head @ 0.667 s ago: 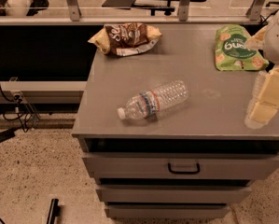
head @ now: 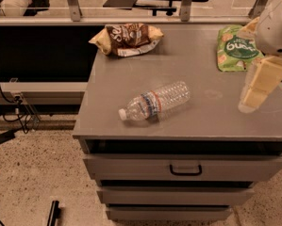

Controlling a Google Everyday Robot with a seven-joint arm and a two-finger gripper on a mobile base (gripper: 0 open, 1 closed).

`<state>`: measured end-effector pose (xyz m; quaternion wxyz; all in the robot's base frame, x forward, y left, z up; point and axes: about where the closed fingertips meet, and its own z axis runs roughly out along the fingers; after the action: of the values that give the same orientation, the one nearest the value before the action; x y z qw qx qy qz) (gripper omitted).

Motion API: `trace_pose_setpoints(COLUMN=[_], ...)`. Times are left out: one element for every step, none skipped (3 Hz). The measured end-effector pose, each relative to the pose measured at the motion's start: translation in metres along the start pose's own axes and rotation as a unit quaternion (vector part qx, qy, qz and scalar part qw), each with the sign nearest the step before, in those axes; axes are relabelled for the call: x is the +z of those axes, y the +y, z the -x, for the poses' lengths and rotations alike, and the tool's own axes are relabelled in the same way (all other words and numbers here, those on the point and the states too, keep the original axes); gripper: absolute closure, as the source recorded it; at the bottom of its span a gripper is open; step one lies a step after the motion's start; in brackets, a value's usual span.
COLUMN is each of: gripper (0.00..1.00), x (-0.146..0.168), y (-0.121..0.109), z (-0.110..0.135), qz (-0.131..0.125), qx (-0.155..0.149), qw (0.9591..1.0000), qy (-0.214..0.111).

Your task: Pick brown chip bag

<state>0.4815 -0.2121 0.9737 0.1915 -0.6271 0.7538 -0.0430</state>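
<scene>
Grey tabletop (head: 197,55): brown bag (head: 128,37) far left, bottle (head: 154,101) mid, green bag (head: 232,48) far right, pincer (head: 258,86) near right, can't tell if it's apart.

The glossy dark-brown chip bag (head: 128,37) with tan-yellow ends and white lettering is lying flat and somewhat crumpled at the back left corner of the grey cabinet top (head: 202,119). Its long side is running left to right, with a whitish edge facing the front. The cream-coloured gripper (head: 250,100) is hanging well apart from it, over the top's right edge.
</scene>
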Motion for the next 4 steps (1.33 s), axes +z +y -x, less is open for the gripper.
trace_pose_setpoints(gripper=[0.00, 0.00, 0.00, 0.00], x=[0.013, 0.027, 0.047, 0.062], y=[-0.045, -0.094, -0.146, -0.170], z=[0.011, 0.039, 0.081, 0.104], qz=[-0.025, -0.050, -0.075, -0.087], qx=[-0.046, -0.105, -0.157, -0.181], qw=[0.9983, 0.9908, 0.9764, 0.9681], qy=[-0.024, -0.070, -0.127, -0.150])
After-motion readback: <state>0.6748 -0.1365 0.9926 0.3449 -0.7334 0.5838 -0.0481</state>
